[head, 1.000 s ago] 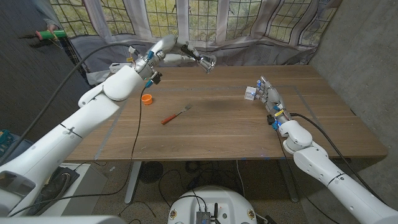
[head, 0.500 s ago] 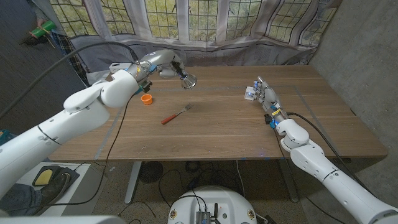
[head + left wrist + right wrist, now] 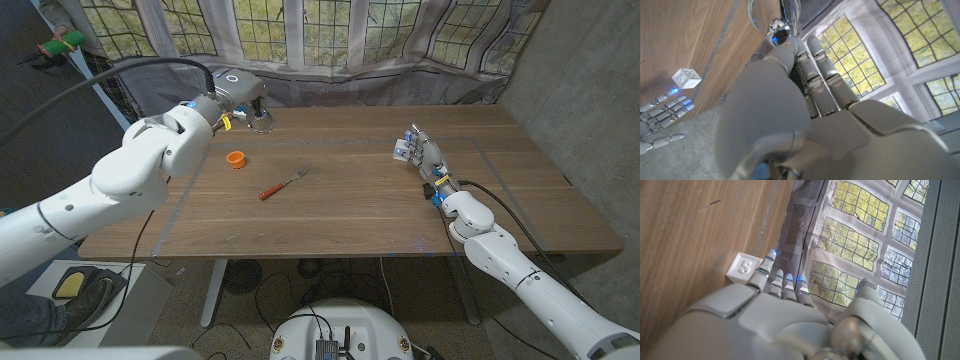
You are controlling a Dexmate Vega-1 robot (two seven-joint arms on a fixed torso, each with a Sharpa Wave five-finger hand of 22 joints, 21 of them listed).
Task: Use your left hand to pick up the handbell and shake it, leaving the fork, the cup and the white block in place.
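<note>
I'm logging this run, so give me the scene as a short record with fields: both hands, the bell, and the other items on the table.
left hand: raised over the table's far left, holding the shiny silver handbell
right hand: raised over the wooden table, fingers beside the white numbered block
small orange cup: on the table, left side
fork with orange handle: lying near the cup, apart from it

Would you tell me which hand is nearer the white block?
Right. The right hand stands right beside the white block; the left hand grips the handbell across the table.
</note>
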